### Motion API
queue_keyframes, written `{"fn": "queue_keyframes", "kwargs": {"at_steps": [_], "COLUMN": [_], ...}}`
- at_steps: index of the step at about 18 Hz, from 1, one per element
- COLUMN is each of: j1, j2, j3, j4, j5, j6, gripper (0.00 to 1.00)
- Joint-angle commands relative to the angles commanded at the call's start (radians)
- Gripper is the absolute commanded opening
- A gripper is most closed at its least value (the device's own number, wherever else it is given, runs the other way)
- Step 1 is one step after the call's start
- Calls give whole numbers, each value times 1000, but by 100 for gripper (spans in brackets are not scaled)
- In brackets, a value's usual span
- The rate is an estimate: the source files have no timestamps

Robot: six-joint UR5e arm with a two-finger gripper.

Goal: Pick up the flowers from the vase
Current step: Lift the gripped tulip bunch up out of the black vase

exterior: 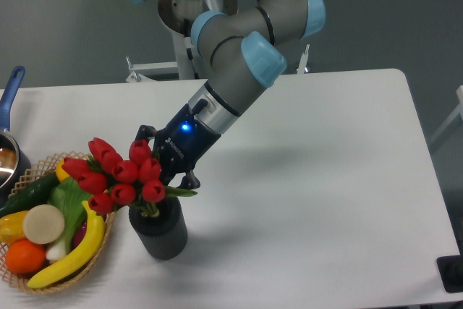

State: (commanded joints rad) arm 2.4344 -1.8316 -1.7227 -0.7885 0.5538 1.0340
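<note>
A: Why did the arm come in so low and slanted?

B: The gripper (160, 168) reached in from the right, behind the flowers (119, 175), at about the height where the leaves met the buds. That looked like the sensible spot, since the stems were the only firm part to take hold of.

A: Did the fingers have the bunch?

B: They appeared closed around the stems just under the buds, but the blooms hid the contact, so I took it as a likely grip rather than a sure one.

A: And where was the bunch itself?

B: It stood at the mouth of the vase (159, 229), leaning left toward the basket (43, 280) of fruit. A bit of stem showed above the rim, so I judged it partly raised but not clear.

A: Why the lean?

B: Probably because the grip sat to one side and the heads were heavy. The vase stood upright on the bench (325, 179), just beside the basket, so a straight upward pull seemed needed to avoid tipping it.
</note>
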Motion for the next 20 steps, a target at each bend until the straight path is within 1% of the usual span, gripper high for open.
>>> {"fn": "queue_keyframes", "kwargs": {"at_steps": [4,12,15,20], "j1": [3,34,38,43], "j2": [15,72,84,95], "j3": [21,23,26,72], "j4": [-2,-3,-2,-2], "j5": [1,0,0,0], "j6": [-34,-107,-124,-199], "gripper": [43,43,43,43]}}
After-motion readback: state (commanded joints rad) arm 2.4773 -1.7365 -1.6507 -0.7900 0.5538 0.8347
